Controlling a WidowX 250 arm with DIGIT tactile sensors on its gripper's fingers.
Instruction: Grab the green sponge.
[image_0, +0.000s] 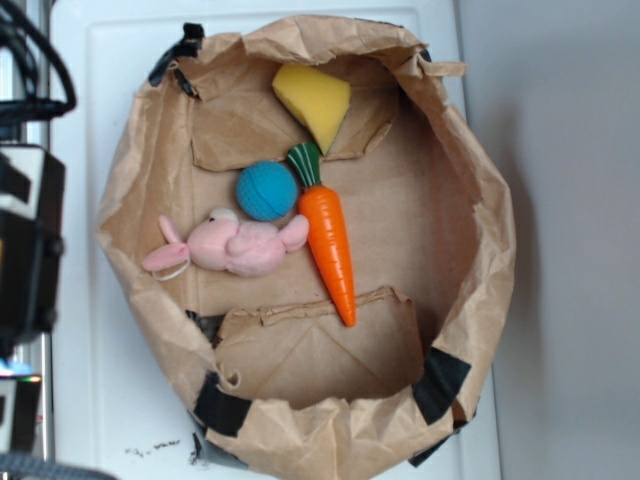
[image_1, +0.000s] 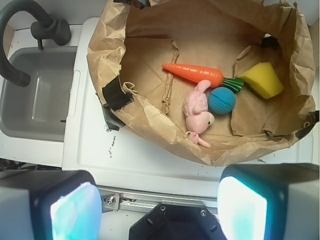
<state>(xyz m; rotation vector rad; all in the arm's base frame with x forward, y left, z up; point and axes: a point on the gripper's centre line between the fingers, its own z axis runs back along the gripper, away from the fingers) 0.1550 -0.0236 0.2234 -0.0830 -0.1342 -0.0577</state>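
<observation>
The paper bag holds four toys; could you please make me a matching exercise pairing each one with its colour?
Things:
1. sponge
2. ball
3. toy carrot
4. stuffed animal

Colours:
A. pink
B. orange with green leaves
C. yellow
D. blue-teal

Pairs: 1-C, 2-D, 3-B, 4-A.

All four lie inside the paper bag; the hand is open off to the side of the bag in the wrist view, holding nothing.
</observation>
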